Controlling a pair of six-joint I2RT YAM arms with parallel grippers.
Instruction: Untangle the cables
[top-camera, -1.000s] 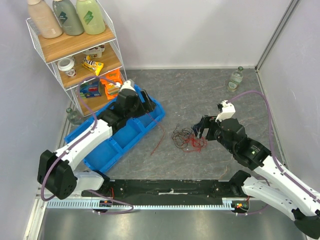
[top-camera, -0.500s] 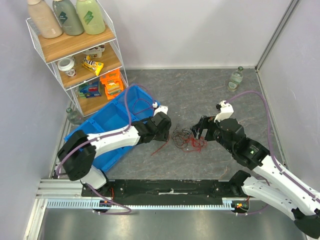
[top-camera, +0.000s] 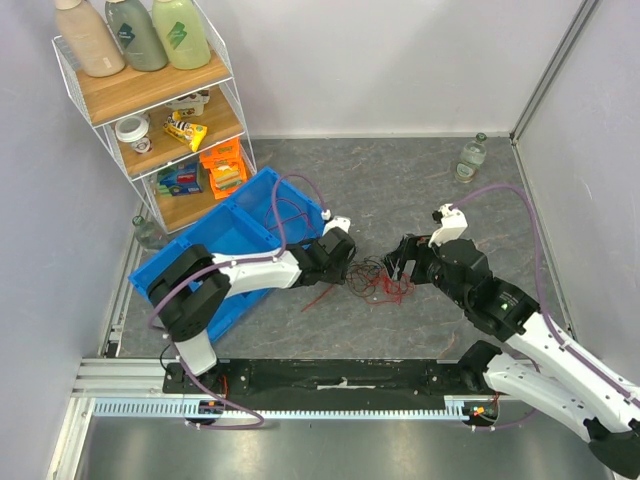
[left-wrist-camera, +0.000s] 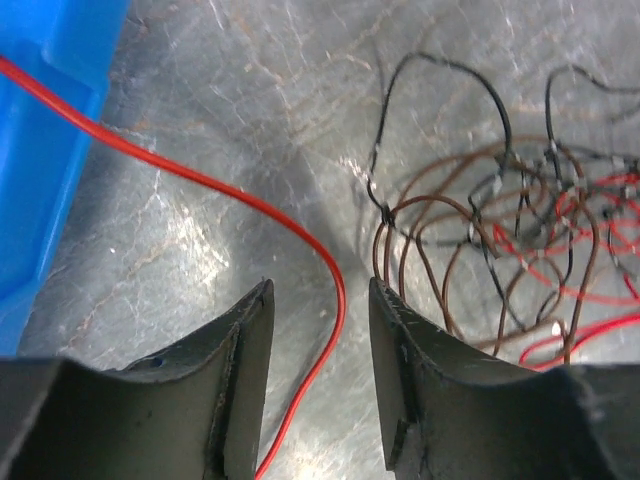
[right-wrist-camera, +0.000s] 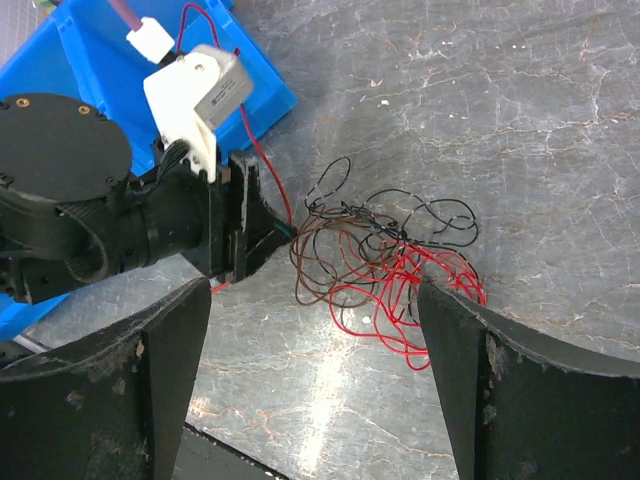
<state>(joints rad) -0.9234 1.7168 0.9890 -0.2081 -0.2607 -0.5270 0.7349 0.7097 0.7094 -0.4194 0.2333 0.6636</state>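
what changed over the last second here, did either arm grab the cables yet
The left gripper swung right, from over the blue bin to the left edge of the cables. Its fingers are open around a loose red wire, gripping nothing. The right gripper barely shifted and stays open beside the tangle. The cables and the bin did not move.

The top external camera looks steeply down from high at the 6 o'clock edge of the table (top-camera: 400, 190), taking it all in, while both wrist cameras sit close above it, the left facing about 1 o'clock, the right about 11 o'clock, sharing the cables (top-camera: 380, 280) at centre.
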